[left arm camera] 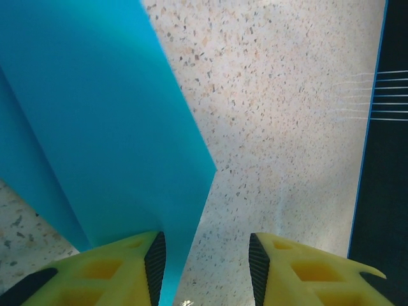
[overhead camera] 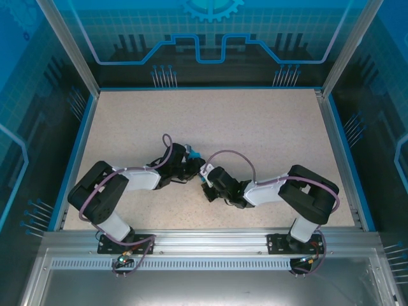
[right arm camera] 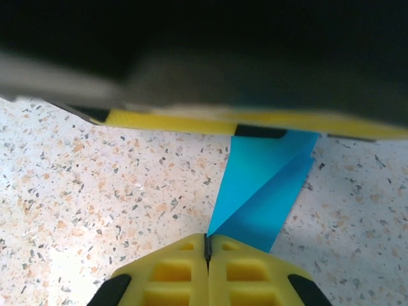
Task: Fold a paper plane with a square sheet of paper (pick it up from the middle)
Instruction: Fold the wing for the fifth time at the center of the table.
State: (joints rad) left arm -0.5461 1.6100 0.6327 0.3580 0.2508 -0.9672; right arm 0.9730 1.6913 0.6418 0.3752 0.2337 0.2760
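Right gripper [right arm camera: 206, 245]: its yellow fingers were pressed together with no gap, and their tips met the lower corner of the paper [right arm camera: 264, 185]. Whether the sheet was caught between them could not be told.
Left gripper [left arm camera: 205, 268]: its fingers stood apart, with bare table showing in the gap. The paper ran down just beside the black pad [left arm camera: 155, 264] of one finger, and whether it touched that pad was unclear.
Paper, look: it was teal-blue, plain and folded into layers, with a slanting crease across it and straight edges.
Paper, right wrist view: it reached from the closed tips up to a yellow finger [right arm camera: 178, 120] of the other gripper, which lay across the top of the view.
Paper, left wrist view: a broad sheet, one layer over another, covered the left half and narrowed toward the fingers.
Paper, place: it sat between the two grippers, near the middle of the table and somewhat toward the near edge. From above, small bits of teal showed where the wrists met.
Paper, height: whether it lay flat or was lifted could not be told.
Arms: both were bent inward from their bases at the near edge, with the wrists close together.
Cables: a purple-grey cable [overhead camera: 233, 153] looped over each arm.
Table [overhead camera: 255, 127]: it had a speckled beige top with a blue rim.
Rail [overhead camera: 204, 241]: a metal bar ran along the near edge and carried both bases.
Walls [overhead camera: 210, 38]: these were blue patterned panels around the table.
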